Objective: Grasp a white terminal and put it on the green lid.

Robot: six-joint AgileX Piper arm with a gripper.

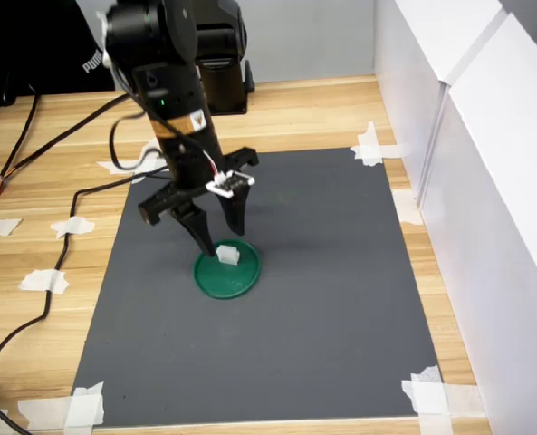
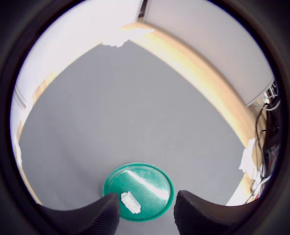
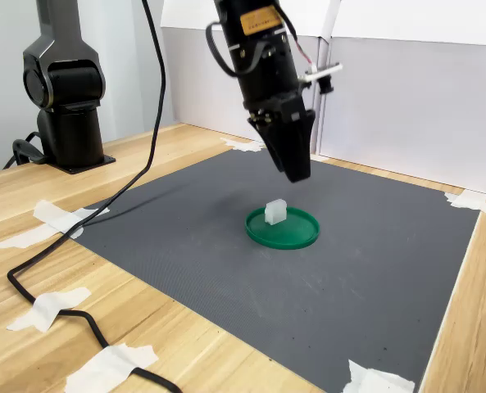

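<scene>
one white terminal (image 1: 228, 254), one green lid (image 1: 226, 274), one grey mat (image 1: 322, 290), one pincer (image 1: 219, 228)

**A:** What can't I trust here?

**B:** I get only the two fingertips (image 2: 103, 215) in the wrist view, cut by the lens ring; the black vignette eats every corner. In the first exterior view a finger covers part of the green lid's (image 1: 226, 276) far rim.

**A:** Terminal detail?

**B:** White terminal (image 3: 275, 211) is too small, I can't read pins or orientation. Arm (image 3: 255, 49) is cropped at the top of the second exterior view. Mat (image 1: 277, 362) corners sit under tape.
</scene>
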